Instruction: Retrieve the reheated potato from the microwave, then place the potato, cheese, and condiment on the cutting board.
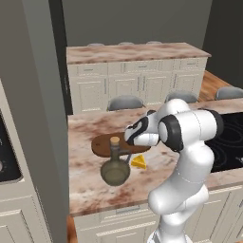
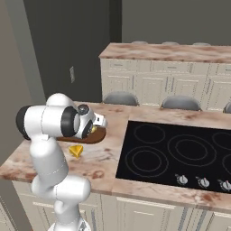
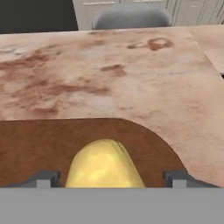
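We have our gripper fingers spread either side of the lumpy pale-yellow potato, which rests on the dark-brown wooden cutting board. Next, we judge, comes the yellow cheese wedge.

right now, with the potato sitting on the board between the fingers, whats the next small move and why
Probably lift the hand straight up and clear. In the hand view the potato lies on the cutting board with the fingertips spread wide on either side of it, so it looks released. The cheese and condiment sit on the counter beside the board, so one of them comes next.
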### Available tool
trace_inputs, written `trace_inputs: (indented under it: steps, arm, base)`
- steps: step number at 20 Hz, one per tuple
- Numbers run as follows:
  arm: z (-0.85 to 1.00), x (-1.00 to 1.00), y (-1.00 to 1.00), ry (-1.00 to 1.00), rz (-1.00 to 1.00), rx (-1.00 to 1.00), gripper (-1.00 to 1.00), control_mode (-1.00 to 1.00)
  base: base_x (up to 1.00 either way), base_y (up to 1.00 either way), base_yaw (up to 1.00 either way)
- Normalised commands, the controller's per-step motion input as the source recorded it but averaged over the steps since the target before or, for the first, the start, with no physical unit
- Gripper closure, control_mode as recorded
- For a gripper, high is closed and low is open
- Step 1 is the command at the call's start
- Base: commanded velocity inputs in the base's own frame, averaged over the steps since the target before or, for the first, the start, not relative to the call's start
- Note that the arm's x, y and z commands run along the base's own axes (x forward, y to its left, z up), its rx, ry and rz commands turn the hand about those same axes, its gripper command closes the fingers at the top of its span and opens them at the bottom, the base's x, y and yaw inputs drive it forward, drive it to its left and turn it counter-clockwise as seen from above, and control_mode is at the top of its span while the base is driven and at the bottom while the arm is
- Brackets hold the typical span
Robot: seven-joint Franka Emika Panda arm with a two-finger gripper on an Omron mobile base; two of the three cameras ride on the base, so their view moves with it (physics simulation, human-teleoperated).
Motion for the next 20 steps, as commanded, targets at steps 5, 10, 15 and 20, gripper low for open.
trace_inputs:
  steps: [5,10,15,20]
  arm:
    - [0.14,0.0,0.02,-0.06,-0.02,0.0,-1.0,-1.0]
    - [0.32,-0.1,0.02,-0.15,-0.03,0.0,-1.0,-1.0]
    - [0.33,-0.34,0.0,-0.17,-0.07,-0.01,-1.0,-1.0]
    - [0.22,-0.56,0.0,-0.02,-0.06,0.0,-1.0,-1.0]
  base:
    - [0.0,0.0,0.0]
    - [0.0,0.0,0.0]
    - [0.0,0.0,0.0]
    - [0.0,0.0,0.0]
